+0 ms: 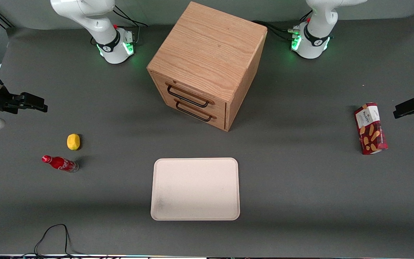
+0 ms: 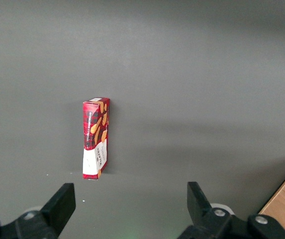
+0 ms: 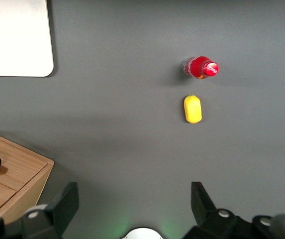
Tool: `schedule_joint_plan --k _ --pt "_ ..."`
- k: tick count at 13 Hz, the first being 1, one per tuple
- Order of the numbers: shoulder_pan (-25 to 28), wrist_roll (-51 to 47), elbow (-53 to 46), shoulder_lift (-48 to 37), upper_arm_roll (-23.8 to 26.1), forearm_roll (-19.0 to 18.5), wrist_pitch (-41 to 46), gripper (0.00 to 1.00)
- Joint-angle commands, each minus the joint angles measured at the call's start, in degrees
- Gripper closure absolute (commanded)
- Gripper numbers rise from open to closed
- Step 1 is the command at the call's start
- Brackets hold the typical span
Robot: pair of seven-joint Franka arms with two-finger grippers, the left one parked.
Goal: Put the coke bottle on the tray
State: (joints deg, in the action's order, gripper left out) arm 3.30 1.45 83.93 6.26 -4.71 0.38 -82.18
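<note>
The coke bottle (image 1: 60, 163), small and red with a red cap, lies on its side on the grey table toward the working arm's end; it also shows in the right wrist view (image 3: 200, 67). The cream-white tray (image 1: 195, 188) lies flat near the front camera, apart from the bottle, and its corner shows in the right wrist view (image 3: 15, 37). My right gripper (image 1: 43, 104) hovers above the table, farther from the front camera than the bottle. It is open and empty, as the right wrist view (image 3: 135, 188) shows.
A yellow lemon (image 1: 73, 141) lies between gripper and bottle, close to the bottle (image 3: 192, 109). A wooden two-drawer cabinet (image 1: 207, 64) stands mid-table, farther back than the tray. A red biscuit box (image 1: 371, 128) lies toward the parked arm's end (image 2: 96, 137).
</note>
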Motion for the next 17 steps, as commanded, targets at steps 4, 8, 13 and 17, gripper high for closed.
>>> schedule_joint_plan --k 4,8,13,17 --pt "-2.3 4.2 -3.5 2.2 -1.4 -0.3 0.9 0.00" --pt "-4.6 13.6 -15.5 12.7 -2.5 -3.3 1.6 0.00" --pt "-5.7 14.5 -18.9 14.5 -2.5 -3.3 1.8 0.00" --pt "-7.0 16.9 -17.3 14.6 -3.5 -2.8 1.6 0.00"
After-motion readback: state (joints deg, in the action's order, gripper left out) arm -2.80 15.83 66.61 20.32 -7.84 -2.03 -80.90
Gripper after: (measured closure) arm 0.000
